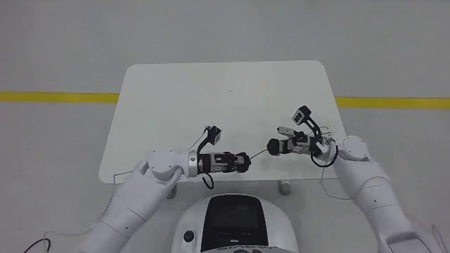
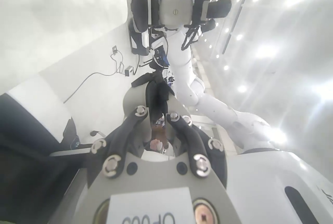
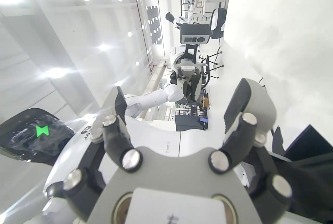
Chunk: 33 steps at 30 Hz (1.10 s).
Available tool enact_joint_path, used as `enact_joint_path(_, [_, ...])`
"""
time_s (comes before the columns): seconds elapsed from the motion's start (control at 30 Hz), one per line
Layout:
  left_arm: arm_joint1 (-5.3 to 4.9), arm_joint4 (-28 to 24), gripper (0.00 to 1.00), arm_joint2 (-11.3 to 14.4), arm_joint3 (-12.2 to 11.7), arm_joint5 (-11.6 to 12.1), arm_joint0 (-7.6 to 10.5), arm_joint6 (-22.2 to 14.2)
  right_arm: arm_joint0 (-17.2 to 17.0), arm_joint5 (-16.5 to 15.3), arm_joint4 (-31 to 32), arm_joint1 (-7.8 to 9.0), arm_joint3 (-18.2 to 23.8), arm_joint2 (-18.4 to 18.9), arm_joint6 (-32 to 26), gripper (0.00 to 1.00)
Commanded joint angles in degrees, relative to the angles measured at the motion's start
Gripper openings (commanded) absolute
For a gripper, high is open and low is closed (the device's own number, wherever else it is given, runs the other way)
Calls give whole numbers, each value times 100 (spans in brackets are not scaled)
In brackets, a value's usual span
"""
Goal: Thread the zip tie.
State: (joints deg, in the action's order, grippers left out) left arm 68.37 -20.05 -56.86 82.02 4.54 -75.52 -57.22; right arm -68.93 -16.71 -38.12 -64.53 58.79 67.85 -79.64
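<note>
A thin dark zip tie (image 1: 257,154) spans the short gap between my two grippers above the table's front edge. My left gripper (image 1: 245,159) is shut on one end of it; in the left wrist view its fingers (image 2: 156,97) are pressed together. The tie's free end points at my right gripper (image 1: 271,147), which faces the left one. In the right wrist view the right gripper (image 3: 180,87) stands wide open with nothing between its pads, and the left gripper (image 3: 191,93) shows shut farther off. The left wrist view shows the open right gripper (image 2: 179,8) opposite.
The white table (image 1: 225,91) lies bare beyond both arms, and the grippers hover close to its near edge. Yellow lines (image 1: 56,97) cross the grey floor to either side and behind.
</note>
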Motion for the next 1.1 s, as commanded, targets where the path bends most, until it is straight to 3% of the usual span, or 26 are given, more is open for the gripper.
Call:
enact_joint_path(0.0, [5,-20,0,34,-70,-43,42,49,12,2,-1,16,16,-46,0,100])
enact_joint_path(0.37, [5,-20,0,34,-70,-43,42,49,-70,52,-40,11,136,-54,158,100])
enact_joint_path(0.6, [5,-20,0,34,-70,-43,42,49,-157,149,14,67,136,14,0,100])
enact_joint_path(0.83, [5,-20,0,34,-70,-43,42,49,-128,116,-170,156,88,-153,0,100])
enact_joint_path(0.87, [5,-20,0,34,-70,-43,42,49,-118,105,-200,169,73,-184,0,80])
enact_joint_path(0.9, [5,-20,0,34,-70,-43,42,49,-103,93,-224,180,53,-217,0,53])
enact_joint_path(0.93, [5,-20,0,34,-70,-43,42,49,-79,87,-256,192,26,-270,0,45])
enact_joint_path(1.07, [5,-20,0,34,-70,-43,42,49,26,137,-586,214,-69,-505,0,40])
